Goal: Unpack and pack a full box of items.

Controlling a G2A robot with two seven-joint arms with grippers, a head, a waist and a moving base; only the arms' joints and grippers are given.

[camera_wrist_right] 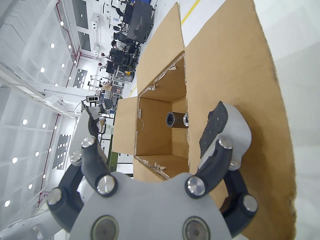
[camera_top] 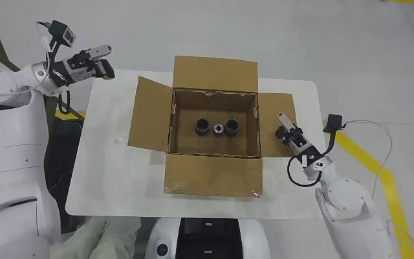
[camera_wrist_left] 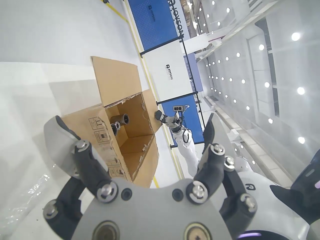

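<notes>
The left pincer (camera_top: pixel 105 63) is spread wide and empty near the far left corner of the counter (camera_top: pixel 103 175), well apart from the open box (camera_top: pixel 213 173). The right pincer (camera_top: pixel 282 125), also apart and empty, is over the box's right flap. Three cylinders (camera_top: pixel 218 129) lie in a row inside the box, between the pincers.

We see a plain brown box (camera_top: pixel 213 176) on a white table (camera_top: pixel 103 181). Nearest the right gripper (camera_top: pixel 283 127), grey with black pads (camera_wrist_right: pixel 212 126), sits a dark cylinder (camera_top: pixel 233 126), perhaps black; just beyond it we make out a silvery ring (camera_top: pixel 218 129)
</notes>
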